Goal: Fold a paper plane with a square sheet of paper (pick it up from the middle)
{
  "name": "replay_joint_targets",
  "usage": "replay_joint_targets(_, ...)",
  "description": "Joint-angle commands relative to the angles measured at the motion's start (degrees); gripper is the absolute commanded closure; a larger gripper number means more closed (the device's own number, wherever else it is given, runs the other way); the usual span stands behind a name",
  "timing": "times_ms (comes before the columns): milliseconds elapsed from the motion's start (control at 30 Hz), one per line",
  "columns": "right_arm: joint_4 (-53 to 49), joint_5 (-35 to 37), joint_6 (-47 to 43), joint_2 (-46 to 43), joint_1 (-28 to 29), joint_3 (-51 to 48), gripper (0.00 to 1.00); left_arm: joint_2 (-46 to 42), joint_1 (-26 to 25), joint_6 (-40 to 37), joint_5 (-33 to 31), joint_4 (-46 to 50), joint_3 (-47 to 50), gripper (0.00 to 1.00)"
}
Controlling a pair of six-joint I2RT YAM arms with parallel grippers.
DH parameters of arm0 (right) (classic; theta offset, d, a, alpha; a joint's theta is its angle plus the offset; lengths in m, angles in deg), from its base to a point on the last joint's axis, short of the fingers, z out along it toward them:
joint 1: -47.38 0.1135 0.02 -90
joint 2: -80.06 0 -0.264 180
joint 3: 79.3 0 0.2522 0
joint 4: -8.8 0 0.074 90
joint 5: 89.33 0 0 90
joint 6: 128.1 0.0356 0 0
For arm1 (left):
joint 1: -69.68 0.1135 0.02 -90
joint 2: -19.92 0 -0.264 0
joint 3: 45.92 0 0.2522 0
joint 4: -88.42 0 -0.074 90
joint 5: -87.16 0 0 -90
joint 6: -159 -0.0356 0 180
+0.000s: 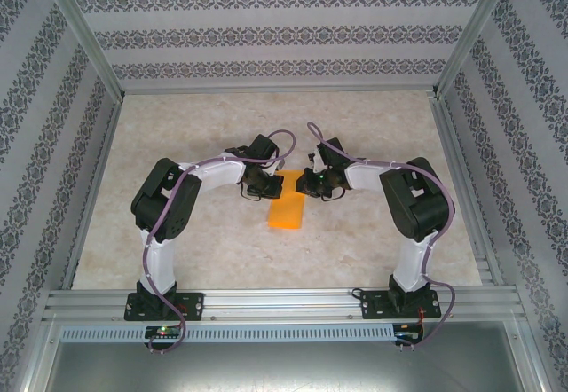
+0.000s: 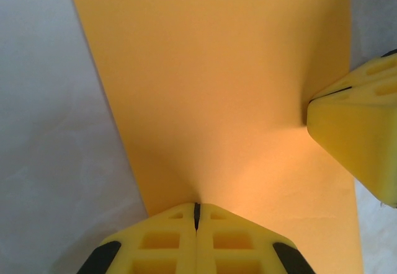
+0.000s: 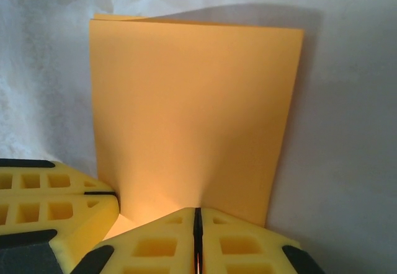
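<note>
The square sheet of paper (image 1: 286, 207) is bright orange and folded in half into a narrow rectangle. It stretches from the grippers toward the near edge of the table. My left gripper (image 1: 269, 185) and right gripper (image 1: 307, 184) are on opposite sides of it, short of its far end. In the left wrist view the left gripper (image 2: 196, 215) is shut, and the paper (image 2: 217, 88) puckers into its tips. The right fingers (image 2: 363, 137) are at the paper's right edge. In the right wrist view the right gripper (image 3: 197, 219) is shut on the paper (image 3: 192, 113), whose far edge shows two layers. The left fingers (image 3: 53, 203) sit alongside.
The pale marbled table (image 1: 177, 135) is walled by patterned panels and aluminium posts (image 1: 84, 33). A metal rail (image 1: 284, 301) carries both arm bases at the near edge.
</note>
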Motion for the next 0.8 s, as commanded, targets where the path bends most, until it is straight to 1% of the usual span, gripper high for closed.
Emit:
replay_joint_targets(0, -6.39, 5.33, -2.72, -2.33, -2.04, -2.32, 0.90, 7.69, 0.57, -1.71, -9.41, 5.32, 4.12, 1.00)
replay_joint_targets(67, -7.17, 5.45, -2.96, -4.27, -2.12, -2.55, 0.90, 7.63, 0.66, -1.83, -9.37, 5.34, 4.20, 1.00)
replay_joint_targets(167, -6.10, 2.63, -1.76, -5.75, -1.51, -2.89, 0.90, 7.70, 0.64, -1.88, -9.30, 5.31, 4.12, 1.00)
replay_joint_targets(233, -3.80, 0.53, 0.13, -6.71, -0.15, -3.18, 0.90, 7.78, 0.75, -2.04, -9.37, 5.46, 4.07, 1.00)
replay_joint_targets(333, -1.55, -0.29, 2.54, -7.59, 1.79, -3.38, 0.90, 7.86, 0.81, -2.09, -9.16, 5.39, 3.99, 1.00)
replay_joint_targets(433, 0.88, -1.87, 4.47, -6.31, 3.32, -3.42, 0.90, 7.94, 0.81, -2.21, -8.87, 5.37, 3.86, 1.00)
replay_joint_targets(533, 1.11, -2.78, 4.94, -3.81, 4.71, -3.02, 0.90, 8.15, 0.77, -2.31, -8.88, 5.43, 3.66, 1.00)
replay_joint_targets(767, -3.06, -2.54, 2.16, -1.88, 4.82, -2.97, 0.91, 8.53, 0.99, -2.80, -8.97, 5.75, 3.38, 1.00)
